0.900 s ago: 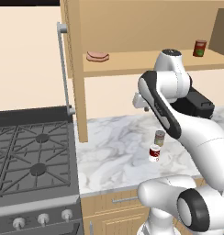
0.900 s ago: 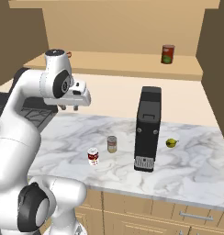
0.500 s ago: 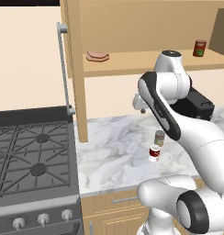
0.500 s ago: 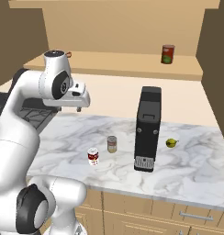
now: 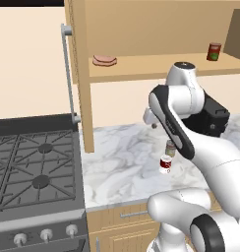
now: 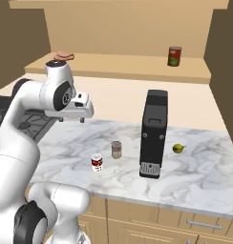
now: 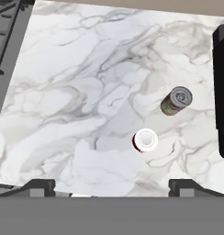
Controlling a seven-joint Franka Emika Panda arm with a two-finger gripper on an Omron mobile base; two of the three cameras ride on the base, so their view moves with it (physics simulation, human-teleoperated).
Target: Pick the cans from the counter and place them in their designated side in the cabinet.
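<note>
Nearest the front edge of the white marble counter with grey veins (image 6: 195,171) stands the small red can with a white band (image 6: 96,162) — upright, untouched. Just beyond it, at about one o'clock in the right base view, stands the dull grey-olive can with a yellowish label (image 6: 116,149), also upright; the two are close but apart. From the hand view, looking straight down, both lids show: the red can (image 7: 144,140) near the middle, the grey-olive one (image 7: 176,101) at about one o'clock from it.

High over the counter hangs the two-finger gripper (image 6: 70,119), at ten o'clock from the cans in the right base view. Its dark tips sit far apart at the lower edge of the hand view, one at each side — jaws spread wide, nothing between them, well above both cans.

At three o'clock from the cans stands a tall black box-shaped appliance (image 6: 153,133), and past it a small yellow-green fruit (image 6: 178,148). Off at nine o'clock lies the black gas stove (image 5: 36,170).

Farther back and up is the large light-wood wall cabinet (image 5: 151,29). On its plank shelf (image 6: 123,66) lie a pinkish slab of food (image 6: 64,56) at the left and a darker red can with a green patch (image 6: 174,55) at the right. Its door stands open, the long grey bar handle (image 5: 69,74) showing edge-on.
</note>
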